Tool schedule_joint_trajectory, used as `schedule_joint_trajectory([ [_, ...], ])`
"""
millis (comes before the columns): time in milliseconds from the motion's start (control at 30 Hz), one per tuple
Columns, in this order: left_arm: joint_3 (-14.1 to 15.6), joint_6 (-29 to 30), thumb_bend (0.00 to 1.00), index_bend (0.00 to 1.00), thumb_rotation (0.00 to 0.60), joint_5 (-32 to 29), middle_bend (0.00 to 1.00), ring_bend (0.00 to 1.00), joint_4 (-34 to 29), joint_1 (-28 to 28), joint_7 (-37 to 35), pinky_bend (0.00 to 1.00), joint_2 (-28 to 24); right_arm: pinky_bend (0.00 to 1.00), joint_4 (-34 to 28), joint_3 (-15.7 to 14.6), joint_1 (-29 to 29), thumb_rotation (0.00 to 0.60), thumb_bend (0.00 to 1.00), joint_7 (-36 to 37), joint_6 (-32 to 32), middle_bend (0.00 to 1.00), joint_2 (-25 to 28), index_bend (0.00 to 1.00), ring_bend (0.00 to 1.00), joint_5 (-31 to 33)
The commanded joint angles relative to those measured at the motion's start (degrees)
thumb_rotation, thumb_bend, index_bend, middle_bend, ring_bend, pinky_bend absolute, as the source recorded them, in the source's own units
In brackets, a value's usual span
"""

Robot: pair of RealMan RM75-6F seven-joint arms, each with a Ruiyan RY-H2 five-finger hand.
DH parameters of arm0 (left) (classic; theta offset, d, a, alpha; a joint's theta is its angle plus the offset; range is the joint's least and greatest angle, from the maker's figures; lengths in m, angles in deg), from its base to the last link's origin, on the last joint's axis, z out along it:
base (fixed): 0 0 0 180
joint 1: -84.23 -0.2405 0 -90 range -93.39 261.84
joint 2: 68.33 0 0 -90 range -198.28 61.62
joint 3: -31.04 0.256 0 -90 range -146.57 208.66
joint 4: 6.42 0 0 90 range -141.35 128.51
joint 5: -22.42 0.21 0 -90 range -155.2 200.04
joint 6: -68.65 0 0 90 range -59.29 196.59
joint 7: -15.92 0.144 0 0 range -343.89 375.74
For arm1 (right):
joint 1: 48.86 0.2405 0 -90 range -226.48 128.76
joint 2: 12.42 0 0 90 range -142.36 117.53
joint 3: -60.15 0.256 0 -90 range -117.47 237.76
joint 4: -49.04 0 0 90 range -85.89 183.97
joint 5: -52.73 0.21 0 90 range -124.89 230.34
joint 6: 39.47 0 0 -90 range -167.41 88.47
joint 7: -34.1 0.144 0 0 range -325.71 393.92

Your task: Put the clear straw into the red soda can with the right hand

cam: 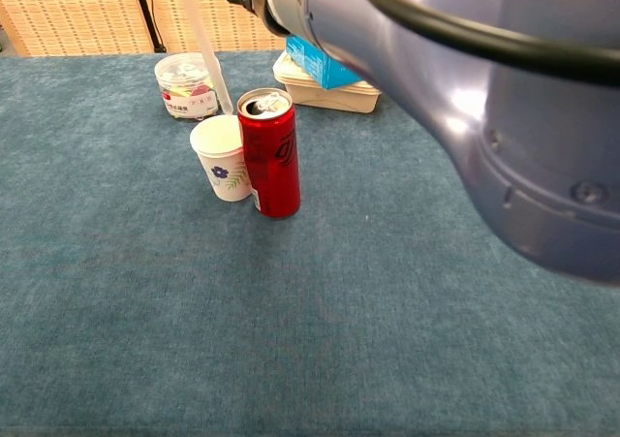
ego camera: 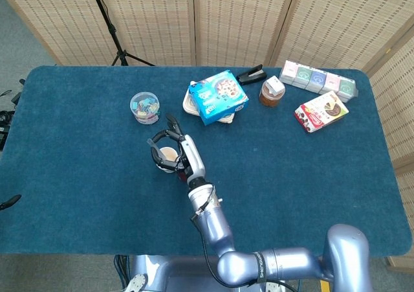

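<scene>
hovering clear straw [cam: 201, 49] — thin, translucent

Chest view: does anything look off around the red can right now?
Yes. The clear straw is not in the red soda can: its lower end hangs behind the white paper cup, left of the can's opening. The right hand holds it from above. Can and cup stand upright; nothing is spilled.

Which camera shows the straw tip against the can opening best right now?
The chest view: the clear straw slants down behind the paper cup, left of the red soda can, not in its opening. In the head view the right hand covers the can, and only a short piece of the straw can be made out.
</scene>
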State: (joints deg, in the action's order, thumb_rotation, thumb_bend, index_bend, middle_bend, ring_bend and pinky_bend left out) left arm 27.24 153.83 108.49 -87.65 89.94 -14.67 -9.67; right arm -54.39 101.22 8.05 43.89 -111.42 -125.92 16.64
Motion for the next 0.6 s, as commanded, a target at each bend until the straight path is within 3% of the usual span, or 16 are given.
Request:
schedule_joint_trajectory([
  [33, 0.0, 0.0, 0.00, 0.00, 0.600, 0.0, 0.00, 0.00, 0.0, 0.0, 0.0, 0.00, 0.0, 0.00, 0.3, 0.1, 0.1, 0.600, 0.69, -0.3, 0.0, 0.00, -0.3, 0.59, 0.00, -0.2],
  [600, 0.1, -0.3, 0.00, 0.00, 0.600, 0.0, 0.00, 0.00, 0.1, 0.1, 0.0, 0.00, 0.0, 0.00, 0.9, 1.2, 0.1, 0.600, 0.69, -1.9, 0.7, 0.00, -1.0, 0.59, 0.00, -0.8],
])
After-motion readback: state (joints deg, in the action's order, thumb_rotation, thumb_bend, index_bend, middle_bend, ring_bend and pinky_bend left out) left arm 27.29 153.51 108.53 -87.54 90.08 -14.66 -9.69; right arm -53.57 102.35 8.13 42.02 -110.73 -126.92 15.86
